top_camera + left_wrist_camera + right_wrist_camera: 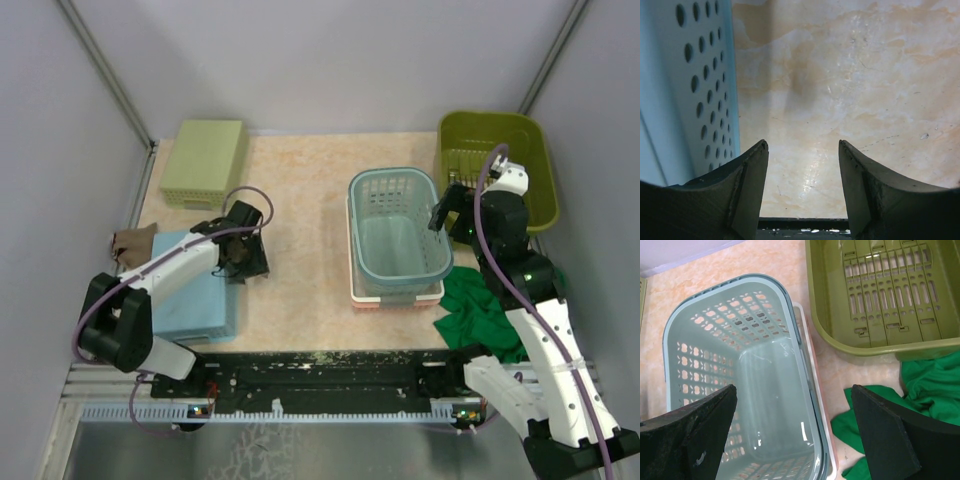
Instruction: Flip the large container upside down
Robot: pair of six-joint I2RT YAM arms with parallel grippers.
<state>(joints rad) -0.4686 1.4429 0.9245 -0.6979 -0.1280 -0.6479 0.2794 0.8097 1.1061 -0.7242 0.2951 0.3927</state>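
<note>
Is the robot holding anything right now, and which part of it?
Nothing is held. The left fingers are open over the table, and the right fingers are open above the teal basket, not touching the large container.

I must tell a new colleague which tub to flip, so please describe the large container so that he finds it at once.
Look at the far right corner of the table. The large container sits there, open side up, behind a green cloth. Unlike the teal lattice basket to its left, it is olive-green, with solid walls and a slotted base.
</note>
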